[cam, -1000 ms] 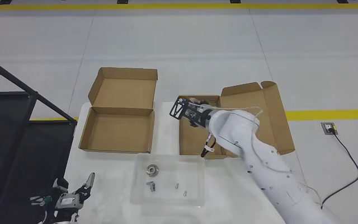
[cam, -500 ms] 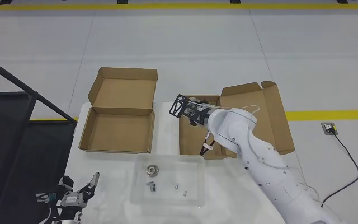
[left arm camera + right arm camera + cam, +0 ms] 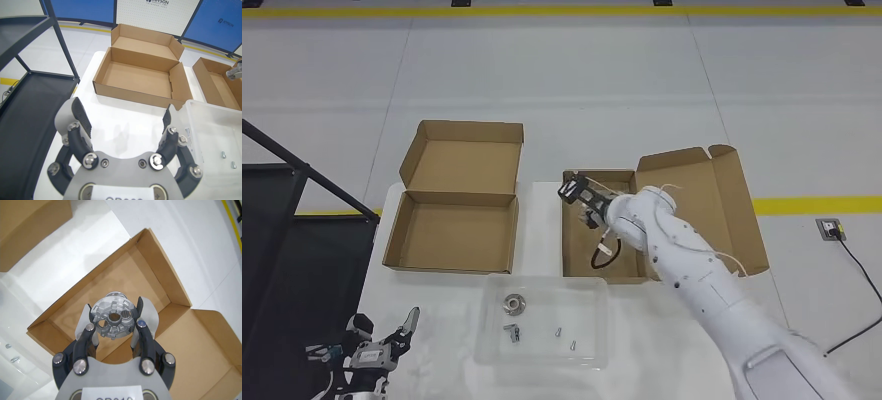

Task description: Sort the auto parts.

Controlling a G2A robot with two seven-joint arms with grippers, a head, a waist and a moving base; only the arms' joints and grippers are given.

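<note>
Right gripper point(image 3: 114, 304): fingers pinching round metal hub point(image 3: 113, 319) over cardboard box point(image 3: 166, 279) just behind clear bin point(image 3: 542, 285). Left gripper point(image 3: 122, 106): fingers spread, beside that bin, over desk point(image 3: 105, 113).

The tray point(image 3: 490, 318) sat at the near edge of the table point(image 3: 542, 230). In it lay a round part point(image 3: 513, 301), a bracket point(image 3: 511, 332) and two bolts point(image 3: 558, 331) (these toward its right). Behind the tray, to the left, stood one box point(image 3: 452, 240). Behind it to the right stood another box point(image 3: 575, 240), and over its far end the right gripper point(image 3: 572, 188) held a hub point(image 3: 113, 318). The left gripper point(image 3: 122, 107) hung left of the tray.
</note>
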